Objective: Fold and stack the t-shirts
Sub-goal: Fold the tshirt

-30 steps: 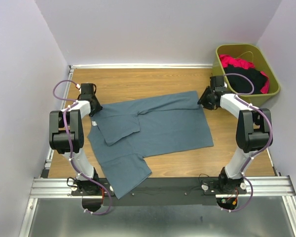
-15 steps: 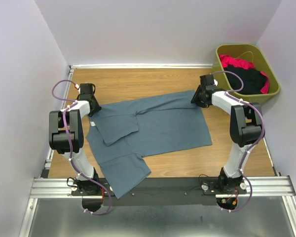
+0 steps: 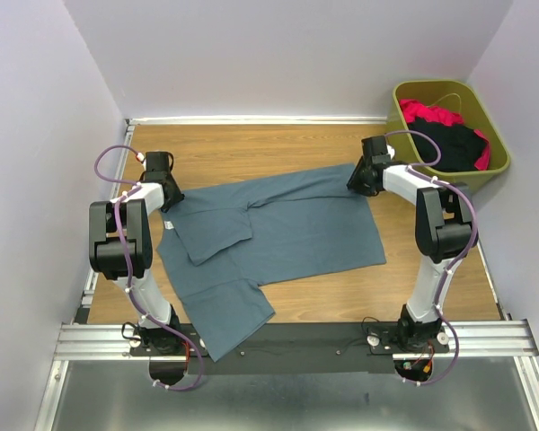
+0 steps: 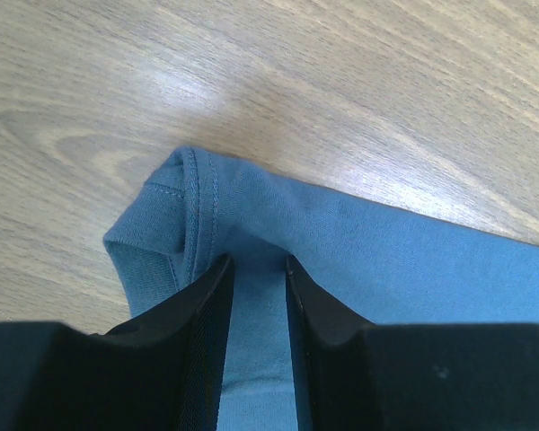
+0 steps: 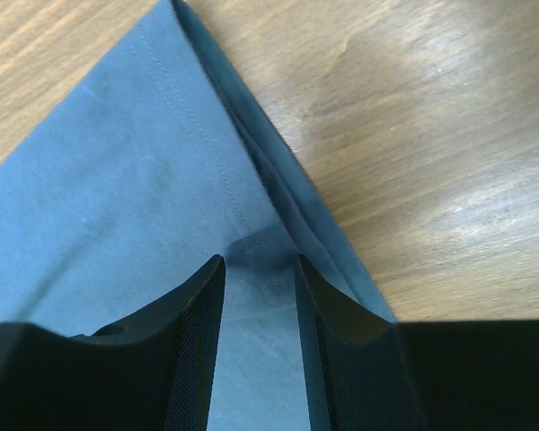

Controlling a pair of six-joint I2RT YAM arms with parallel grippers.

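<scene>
Across the middle of the wooden desk (image 3: 251, 148) lies the slate-blue t-shirt (image 3: 287, 229), partly folded, one end hanging over the near edge. Left claw (image 4: 254, 269) is part open over its hemmed corner; right claw (image 5: 256, 269) is closing at the opposite far corner. Black and red shirts (image 3: 449, 135) sit in the olive bin (image 3: 494, 166).

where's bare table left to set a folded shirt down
Bare wood runs along the far side, between the blue t-shirt and the back wall, and in a near-right patch between the shirt's hem and the right arm's base. The left side is crowded by shirt and left gripper; the bin holds clothes.
</scene>
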